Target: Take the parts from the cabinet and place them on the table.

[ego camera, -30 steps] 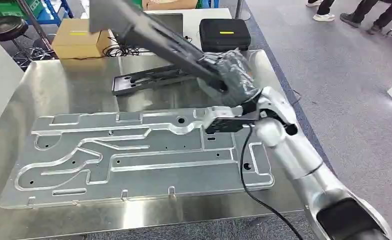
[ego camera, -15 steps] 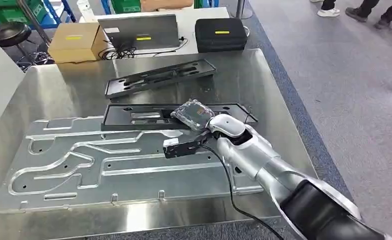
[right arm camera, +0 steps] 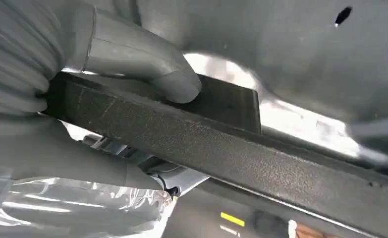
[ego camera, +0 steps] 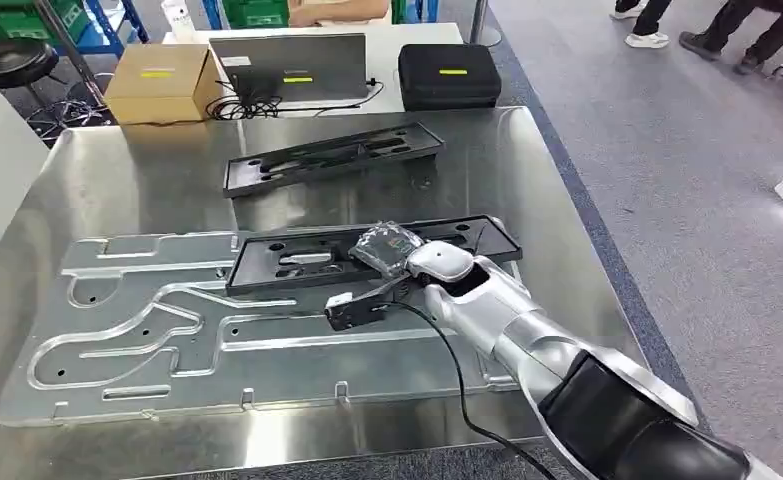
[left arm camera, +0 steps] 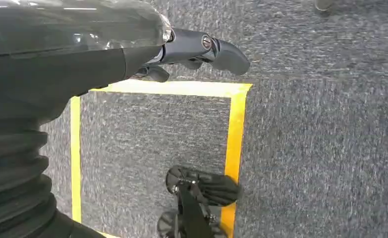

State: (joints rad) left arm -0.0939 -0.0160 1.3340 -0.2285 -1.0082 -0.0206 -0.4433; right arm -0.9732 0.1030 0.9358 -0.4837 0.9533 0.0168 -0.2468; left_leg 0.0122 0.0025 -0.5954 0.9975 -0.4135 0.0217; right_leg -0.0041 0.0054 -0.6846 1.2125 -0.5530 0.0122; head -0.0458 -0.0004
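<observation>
- On the steel table (ego camera: 107, 190), the second black part (ego camera: 297, 262) now lies flat across the far edge of the big machined aluminium plate (ego camera: 167, 330); a second ago the right hand held it raised and tilted above the table.
- Half a second ago it was still held a little above the plate. Since then the whole head view has shifted a little, but the part itself has also moved further onto the plate and turned.
- Right hand (ego camera: 392, 248), wrapped in clear plastic, sits on the right-hand section of that part. In the right wrist view the grey thumb (right arm camera: 137, 57) presses on one face of the black bar (right arm camera: 192, 144) and the fingers wrap the opposite side, so it is clamped on it.
- Left hand (left arm camera: 196, 49) hangs over grey carpet (left arm camera: 320, 148) with yellow floor tape (left arm camera: 234, 129); the fingers look loosely extended, nothing in them.
- Count, black parts: two. The first black part (ego camera: 332, 155) lies farther back on the table, well apart from the second.
- Count, aluminium plates: one.
- Behind the table, on a white bench: one cardboard box (ego camera: 157, 82), one laptop (ego camera: 287, 65), one black case (ego camera: 447, 75).
- People's feet (ego camera: 652, 38) on the carpet at far right.
</observation>
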